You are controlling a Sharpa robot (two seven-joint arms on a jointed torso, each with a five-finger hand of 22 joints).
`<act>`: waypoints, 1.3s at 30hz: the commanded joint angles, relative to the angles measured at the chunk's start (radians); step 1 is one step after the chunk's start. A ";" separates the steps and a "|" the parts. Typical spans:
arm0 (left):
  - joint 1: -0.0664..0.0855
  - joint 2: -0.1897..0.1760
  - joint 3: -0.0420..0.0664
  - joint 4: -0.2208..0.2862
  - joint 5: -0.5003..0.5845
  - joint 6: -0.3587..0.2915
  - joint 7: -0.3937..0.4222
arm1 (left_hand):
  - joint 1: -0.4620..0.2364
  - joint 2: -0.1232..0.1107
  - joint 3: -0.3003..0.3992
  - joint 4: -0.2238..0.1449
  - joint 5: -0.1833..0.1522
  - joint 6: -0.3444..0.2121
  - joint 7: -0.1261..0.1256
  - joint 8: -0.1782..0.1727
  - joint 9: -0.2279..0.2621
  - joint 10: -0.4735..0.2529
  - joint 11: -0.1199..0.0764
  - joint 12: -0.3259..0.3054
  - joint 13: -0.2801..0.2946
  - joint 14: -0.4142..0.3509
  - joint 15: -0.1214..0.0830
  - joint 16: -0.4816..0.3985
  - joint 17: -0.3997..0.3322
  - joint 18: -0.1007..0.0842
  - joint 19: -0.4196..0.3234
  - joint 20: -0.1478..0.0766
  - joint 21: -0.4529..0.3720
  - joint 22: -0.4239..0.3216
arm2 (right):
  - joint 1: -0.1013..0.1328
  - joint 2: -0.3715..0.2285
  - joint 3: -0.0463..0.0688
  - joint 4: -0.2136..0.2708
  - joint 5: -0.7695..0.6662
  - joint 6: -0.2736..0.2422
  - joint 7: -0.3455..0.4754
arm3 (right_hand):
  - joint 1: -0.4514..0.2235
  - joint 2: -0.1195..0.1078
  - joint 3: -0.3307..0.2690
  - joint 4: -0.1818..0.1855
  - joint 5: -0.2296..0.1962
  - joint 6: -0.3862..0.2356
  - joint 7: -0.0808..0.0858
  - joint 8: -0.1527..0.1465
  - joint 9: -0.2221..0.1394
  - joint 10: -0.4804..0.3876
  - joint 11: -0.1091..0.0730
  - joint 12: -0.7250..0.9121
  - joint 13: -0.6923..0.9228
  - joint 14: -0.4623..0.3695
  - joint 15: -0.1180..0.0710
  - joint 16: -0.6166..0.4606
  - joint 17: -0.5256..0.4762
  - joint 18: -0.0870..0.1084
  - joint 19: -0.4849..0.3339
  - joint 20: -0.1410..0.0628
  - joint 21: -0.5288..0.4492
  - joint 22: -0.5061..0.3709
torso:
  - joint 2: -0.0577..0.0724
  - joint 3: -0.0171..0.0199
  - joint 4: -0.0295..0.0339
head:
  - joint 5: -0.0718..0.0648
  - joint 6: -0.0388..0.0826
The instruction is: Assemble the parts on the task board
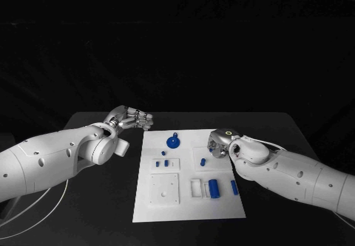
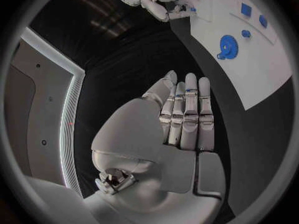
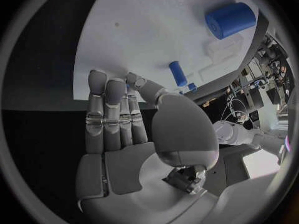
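While the right hand holds a small blue part, the left hand (image 1: 133, 119) hovers over the black table (image 1: 89, 123) beside the task board (image 1: 189, 205), fingers straight. The right hand (image 1: 218, 144) sits over its right edge, fingers curled toward the thumb. Blue parts (image 1: 214, 188) lie on it.

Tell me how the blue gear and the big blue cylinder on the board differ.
The blue gear is flat and round with a toothed rim; the big blue cylinder is smooth and elongated. The gear lies on the far part of the task board; the cylinder lies on its side on the near part, beside a white recess. Both are blue, and neither hand holds them.
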 commanded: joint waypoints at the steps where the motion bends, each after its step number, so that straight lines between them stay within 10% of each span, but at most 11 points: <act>1: 0.002 0.001 0.001 0.001 0.007 0.015 0.003 | -0.003 0.004 -0.005 0.001 0.000 0.004 -0.003 -0.003 -0.001 0.002 0.002 -0.003 -0.001 0.007 0.001 -0.002 0.001 0.006 0.008 -0.002 -0.006 0.000 | -0.002 0.002 -0.001 0.005 0.016 0.004 0.011 | -0.009 -0.007 -0.021 0.007 -0.001 -0.020 0.002 0.001 -0.003 -0.021 0.005 -0.003 -0.002 0.001 0.008 -0.006 -0.002 0.017 0.029 0.005 -0.010 -0.006 | 0.000 0.0004 -0.0002 | 0.001 0.000; 15: 0.002 0.000 0.001 0.000 0.007 0.015 0.003 | -0.004 0.004 -0.008 0.001 -0.003 0.003 -0.003 -0.003 -0.001 0.001 0.002 -0.003 -0.001 0.006 0.002 -0.002 0.002 0.006 0.008 -0.001 -0.008 -0.005 | -0.002 0.003 -0.001 0.008 0.026 0.001 0.015 | -0.012 0.004 -0.090 0.042 -0.065 -0.018 -0.004 0.002 -0.003 -0.024 0.003 -0.004 -0.002 0.004 0.007 -0.003 -0.007 0.012 0.037 0.006 -0.020 -0.037 | 0.001 0.0011 -0.0001 | 0.004 0.001; 24: 0.002 -0.001 0.001 0.000 0.007 0.016 0.002 | -0.004 0.005 -0.010 0.002 -0.005 0.003 -0.003 -0.003 -0.001 0.001 0.002 -0.003 -0.001 0.006 0.002 -0.002 0.002 0.006 0.009 -0.001 -0.007 -0.008 | -0.002 0.005 -0.001 0.008 0.012 -0.007 0.002 | 0.030 0.045 -0.037 0.026 -0.091 0.014 -0.006 0.004 0.000 0.013 -0.009 -0.002 -0.002 0.004 -0.003 -0.002 -0.004 0.008 0.037 -0.005 -0.010 -0.035 | 0.000 0.0012 -0.0008 | 0.005 0.000; 39: 0.002 -0.002 0.001 -0.001 0.007 0.015 0.002 | -0.002 0.005 -0.011 0.001 -0.004 0.003 -0.003 -0.003 -0.001 0.002 0.002 -0.003 -0.001 0.006 0.002 -0.002 0.003 0.006 0.009 -0.001 -0.007 -0.010 | -0.002 0.007 -0.001 0.017 -0.047 -0.115 -0.037 | 0.047 0.037 0.008 -0.001 -0.092 0.053 -0.016 0.003 0.000 0.061 -0.019 -0.003 -0.002 0.011 -0.019 -0.005 0.006 0.005 0.035 -0.023 0.038 0.005 | 0.000 0.0005 -0.0005 | 0.008 -0.003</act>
